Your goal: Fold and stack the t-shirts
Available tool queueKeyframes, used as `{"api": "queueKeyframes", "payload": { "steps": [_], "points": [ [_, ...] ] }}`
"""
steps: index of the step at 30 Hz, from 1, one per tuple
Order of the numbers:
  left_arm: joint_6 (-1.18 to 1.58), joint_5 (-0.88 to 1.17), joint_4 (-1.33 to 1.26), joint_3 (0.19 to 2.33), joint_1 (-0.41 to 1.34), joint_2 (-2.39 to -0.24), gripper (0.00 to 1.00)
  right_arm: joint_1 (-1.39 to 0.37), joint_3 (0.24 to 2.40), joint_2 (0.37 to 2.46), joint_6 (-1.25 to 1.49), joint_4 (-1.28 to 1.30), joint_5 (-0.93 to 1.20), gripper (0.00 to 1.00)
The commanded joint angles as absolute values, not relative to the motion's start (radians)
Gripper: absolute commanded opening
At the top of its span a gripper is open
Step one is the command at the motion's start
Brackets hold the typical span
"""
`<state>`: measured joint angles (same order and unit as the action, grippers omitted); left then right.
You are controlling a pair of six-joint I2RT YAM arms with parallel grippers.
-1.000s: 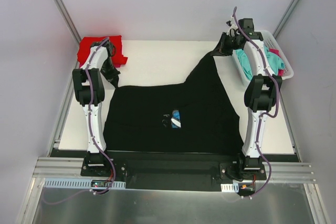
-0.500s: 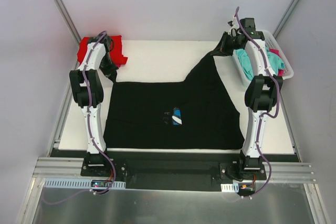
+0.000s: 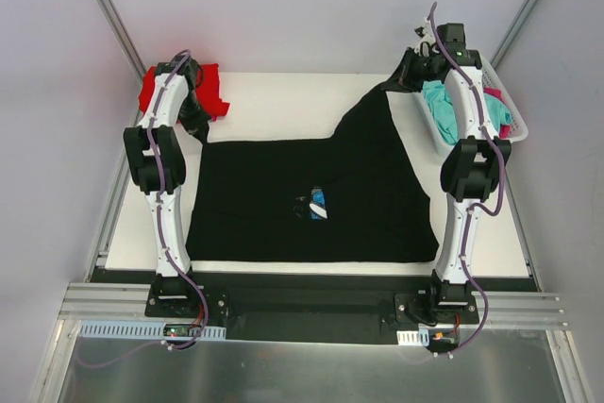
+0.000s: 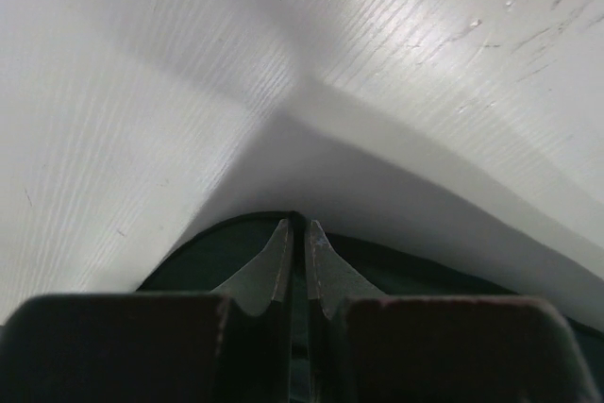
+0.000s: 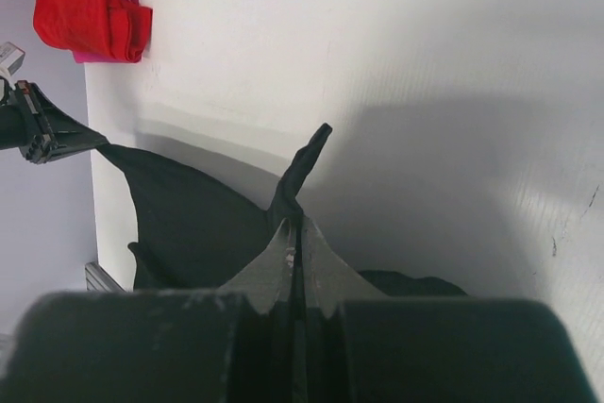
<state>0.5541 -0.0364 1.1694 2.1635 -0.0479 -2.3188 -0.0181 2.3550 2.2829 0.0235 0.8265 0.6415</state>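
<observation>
Spreading is, in our judgement, the step in hand. The black cloth t-shirt [image 3: 283, 195] lies across the middle of the white table [image 3: 283, 101], with its near hem close to the near edge and its two far corners drawn toward the table's far corners. We find the left half flat. The right half rises in a slanted ridge toward the far right corner, and the blue-and-white print [image 3: 317, 205] at the centre is puckered.

To do this well, we advise drawing both corners apart with equal tension, low over the table, until ridge and pucker flatten. The far edge should then be set down square to the near edge.

We note two hazards. The red cloth t-shirt [image 3: 151, 92] lies at the far left corner just beside the left arm. The white plastic mesh basket [image 3: 517, 120], holding a teal cloth t-shirt [image 3: 436, 109] and a pink cloth t-shirt [image 3: 500, 101], stands at the right edge.

Left gripper [image 4: 298, 225]: jaws nearly together, pinching a dark fold of the black shirt. Right gripper [image 5: 293, 226]: jaws pressed closed on a black corner, whose tip sticks up beyond them.
</observation>
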Motion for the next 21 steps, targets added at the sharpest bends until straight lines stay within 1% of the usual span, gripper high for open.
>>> {"api": "queueKeyframes", "payload": {
  "steps": [1, 8, 21],
  "points": [
    [0.545, -0.064, 1.204, 2.267, -0.06, -2.313, 0.0, -0.003, 2.407, 2.233, 0.06, 0.798, 0.661, 0.01],
    [0.555, -0.032, 1.195, 2.361, -0.066, -2.359, 0.0, 0.017, 2.407, 2.25, 0.08, 0.743, 0.675, 0.01],
    [0.571, 0.029, 1.129, 2.41, -0.064, -2.396, 0.0, 0.029, 2.445, 2.261, 0.132, 0.594, 0.67, 0.01]
  ]
}}
